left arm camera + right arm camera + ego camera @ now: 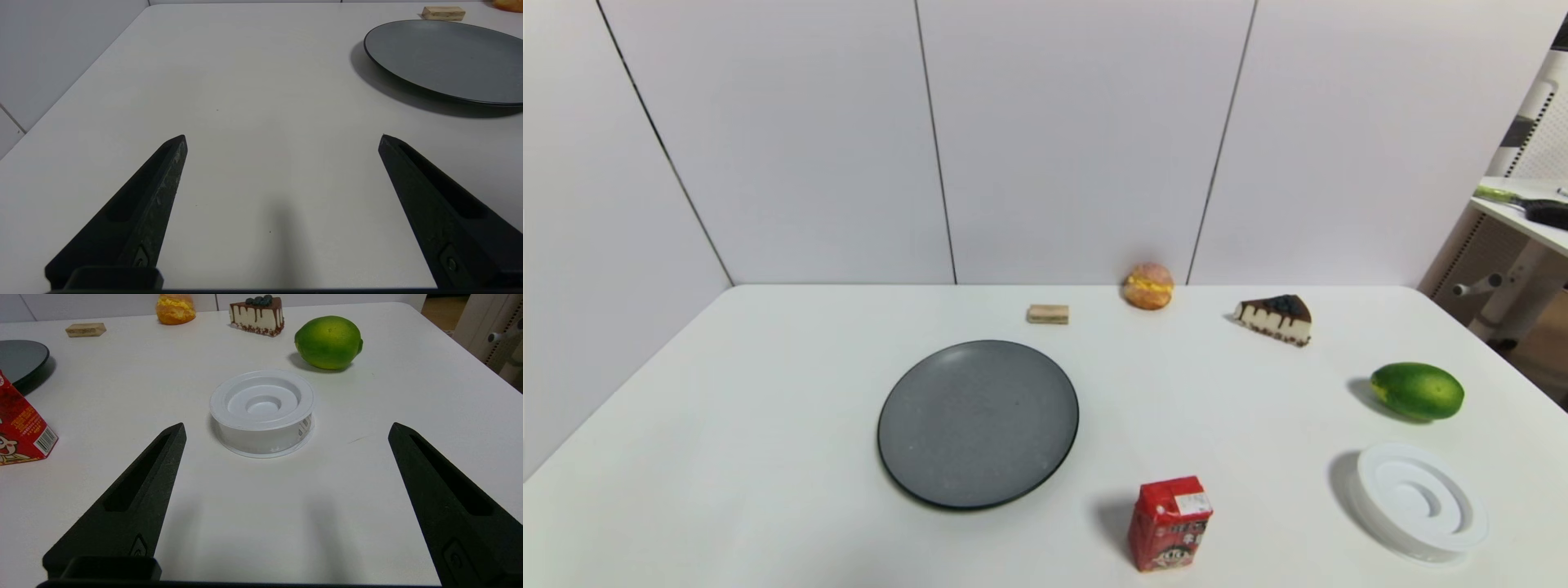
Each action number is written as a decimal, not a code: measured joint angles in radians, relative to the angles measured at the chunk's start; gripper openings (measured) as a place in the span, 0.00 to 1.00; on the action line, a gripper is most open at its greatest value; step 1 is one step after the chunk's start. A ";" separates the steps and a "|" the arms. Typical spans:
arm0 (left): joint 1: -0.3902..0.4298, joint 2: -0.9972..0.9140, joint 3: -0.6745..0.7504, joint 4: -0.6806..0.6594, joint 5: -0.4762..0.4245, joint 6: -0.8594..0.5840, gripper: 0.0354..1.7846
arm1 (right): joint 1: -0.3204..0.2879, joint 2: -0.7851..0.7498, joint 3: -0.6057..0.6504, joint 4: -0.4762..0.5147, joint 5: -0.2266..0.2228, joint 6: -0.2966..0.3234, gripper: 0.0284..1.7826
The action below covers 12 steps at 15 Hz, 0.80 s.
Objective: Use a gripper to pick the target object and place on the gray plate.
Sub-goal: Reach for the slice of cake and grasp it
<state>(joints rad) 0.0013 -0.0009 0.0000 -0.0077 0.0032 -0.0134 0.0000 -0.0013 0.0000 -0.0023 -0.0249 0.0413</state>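
Observation:
The cake slice (pixel 1276 318), cream with a chocolate drip top and blueberries, sits at the back right of the white table; it also shows in the right wrist view (pixel 257 316). The gray plate (pixel 978 423) lies at the table's middle and shows in the left wrist view (pixel 445 57). Neither arm shows in the head view. My left gripper (pixel 282 139) is open and empty over bare table near the front left. My right gripper (pixel 286 428) is open and empty near the front right, short of the white ringed disc (pixel 262 410).
A tan wafer block (pixel 1047 314) and an orange bun (pixel 1148 286) sit at the back. A green fruit (pixel 1417 391) and the white ringed disc (pixel 1419 501) are on the right. A red drink carton (pixel 1169 523) stands in front of the plate.

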 joint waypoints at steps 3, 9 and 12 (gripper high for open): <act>0.000 0.000 0.000 0.000 0.000 0.000 0.94 | 0.000 0.000 0.000 0.000 0.001 -0.003 0.96; 0.000 0.000 0.000 0.000 0.000 0.000 0.94 | 0.000 0.025 -0.015 0.054 0.008 -0.024 0.96; 0.000 0.000 0.000 0.000 -0.001 0.000 0.94 | 0.000 0.110 -0.140 0.137 0.007 -0.022 0.96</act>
<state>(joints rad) 0.0013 -0.0009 0.0000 -0.0077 0.0023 -0.0130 0.0004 0.1085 -0.1400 0.1351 -0.0177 0.0191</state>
